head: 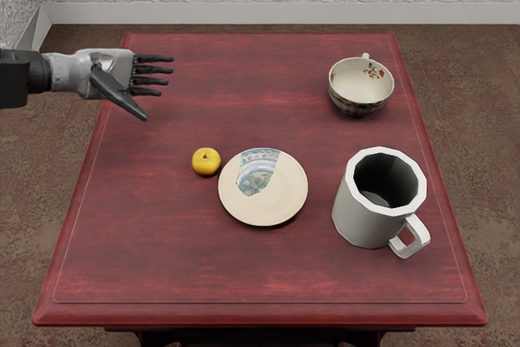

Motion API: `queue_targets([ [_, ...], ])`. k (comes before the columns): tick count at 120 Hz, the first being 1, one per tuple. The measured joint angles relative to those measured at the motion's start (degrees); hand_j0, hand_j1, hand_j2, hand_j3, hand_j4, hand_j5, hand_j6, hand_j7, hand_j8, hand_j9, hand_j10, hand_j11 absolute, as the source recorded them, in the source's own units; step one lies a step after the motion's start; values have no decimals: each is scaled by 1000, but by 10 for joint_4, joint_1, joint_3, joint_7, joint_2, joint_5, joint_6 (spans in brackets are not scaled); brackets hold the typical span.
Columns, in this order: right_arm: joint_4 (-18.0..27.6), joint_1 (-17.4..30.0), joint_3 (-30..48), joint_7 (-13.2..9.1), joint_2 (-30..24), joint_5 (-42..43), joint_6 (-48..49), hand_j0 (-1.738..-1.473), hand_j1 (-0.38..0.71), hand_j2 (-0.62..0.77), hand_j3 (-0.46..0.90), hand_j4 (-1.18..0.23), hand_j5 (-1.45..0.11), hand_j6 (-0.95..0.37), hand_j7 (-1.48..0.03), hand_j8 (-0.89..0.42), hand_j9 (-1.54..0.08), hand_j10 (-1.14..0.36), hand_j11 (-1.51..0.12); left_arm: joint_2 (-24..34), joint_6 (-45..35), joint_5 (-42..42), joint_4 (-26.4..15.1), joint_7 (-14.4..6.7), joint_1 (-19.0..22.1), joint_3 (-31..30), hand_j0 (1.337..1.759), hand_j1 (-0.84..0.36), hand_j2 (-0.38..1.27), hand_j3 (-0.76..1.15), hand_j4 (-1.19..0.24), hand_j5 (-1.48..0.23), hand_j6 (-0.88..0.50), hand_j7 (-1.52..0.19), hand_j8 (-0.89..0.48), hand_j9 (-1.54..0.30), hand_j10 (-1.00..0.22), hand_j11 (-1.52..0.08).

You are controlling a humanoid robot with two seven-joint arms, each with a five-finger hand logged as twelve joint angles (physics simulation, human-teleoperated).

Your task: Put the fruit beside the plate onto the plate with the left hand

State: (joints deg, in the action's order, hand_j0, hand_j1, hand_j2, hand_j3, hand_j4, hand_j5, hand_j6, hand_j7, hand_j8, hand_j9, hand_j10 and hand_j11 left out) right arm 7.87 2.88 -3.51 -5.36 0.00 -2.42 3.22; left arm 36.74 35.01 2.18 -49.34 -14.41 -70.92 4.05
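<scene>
A small yellow-orange fruit (206, 161) lies on the red table just left of a cream plate (276, 201) with a blue patterned patch; fruit and plate nearly touch. My left hand (138, 79) comes in from the left edge and hovers over the table's far left corner, well up and left of the fruit. Its dark fingers are stretched out and spread, with the thumb angled down, and they hold nothing. The right arm is out of view.
A large white faceted mug (379, 197) stands right of the plate with its handle toward the front. A floral cup (361, 84) sits at the far right. The table (162, 241) has a raised rim around it.
</scene>
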Motion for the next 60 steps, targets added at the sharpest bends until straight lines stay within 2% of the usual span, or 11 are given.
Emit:
queue_targets([
  [27,0,2,-1,0,0,0,0,-1658,-320,-5,0,-24,-31,-24,-31,-24,-31,-24,-31,0,0,-16,-7,0,-8,2,1658,349,0,0,0,0,0,0,0,0,0,0],
  [60,0,3,-1,0,0,0,0,-1658,-320,-5,0,-24,-31,-24,-31,-24,-31,-24,-31,-10,0,-190,-7,-1,-83,0,1658,349,0,0,-1,0,-1,0,-1,0,0,0],
])
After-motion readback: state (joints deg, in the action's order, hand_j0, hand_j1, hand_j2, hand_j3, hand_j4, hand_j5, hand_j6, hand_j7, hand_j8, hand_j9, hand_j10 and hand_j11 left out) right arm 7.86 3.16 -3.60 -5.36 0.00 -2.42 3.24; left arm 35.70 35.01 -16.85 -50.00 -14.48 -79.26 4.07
